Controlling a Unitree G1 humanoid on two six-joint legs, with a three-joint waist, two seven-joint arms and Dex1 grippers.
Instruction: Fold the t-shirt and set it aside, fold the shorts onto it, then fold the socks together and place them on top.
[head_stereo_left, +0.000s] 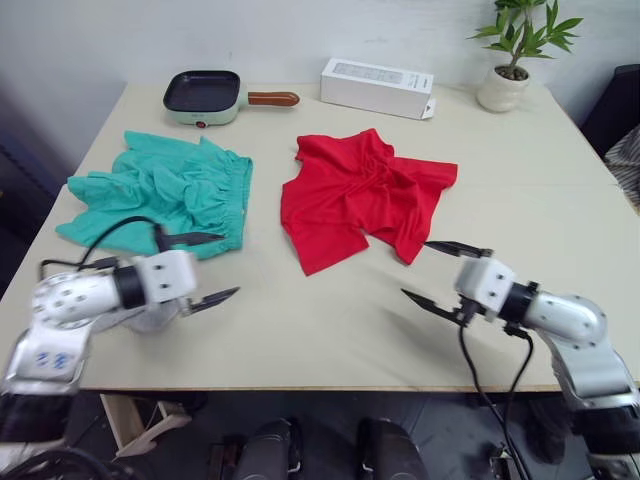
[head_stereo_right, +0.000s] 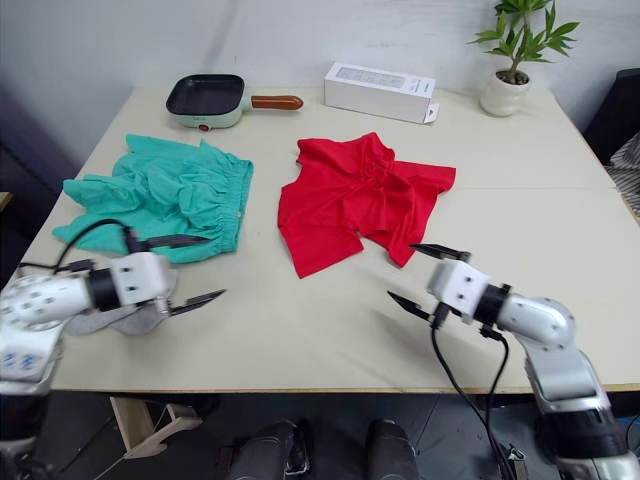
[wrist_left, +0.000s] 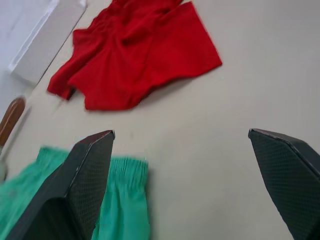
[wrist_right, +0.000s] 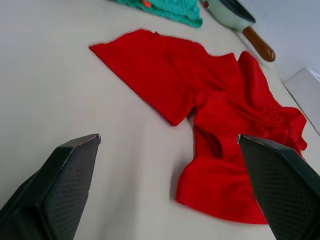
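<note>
While both arms hover low over the near edge of the surface (head_stereo_left: 560, 200), the t-shirt (head_stereo_left: 362, 195) lies crumpled and unfolded mid-surface, with the shorts (head_stereo_left: 165, 195) bunched just beside it toward the robot's left, not touching it. Left gripper (head_stereo_left: 205, 268) sits just off the shorts' near hem with fingers apart and empty; right gripper (head_stereo_left: 440, 272) sits just off the t-shirt's near hem, fingers also spread and empty. Behind the t-shirt: a mint electric pan (head_stereo_left: 205, 97) with wooden handle, a white box (head_stereo_left: 378, 87) and a potted plant (head_stereo_left: 512, 50), all apart from the clothes.
</note>
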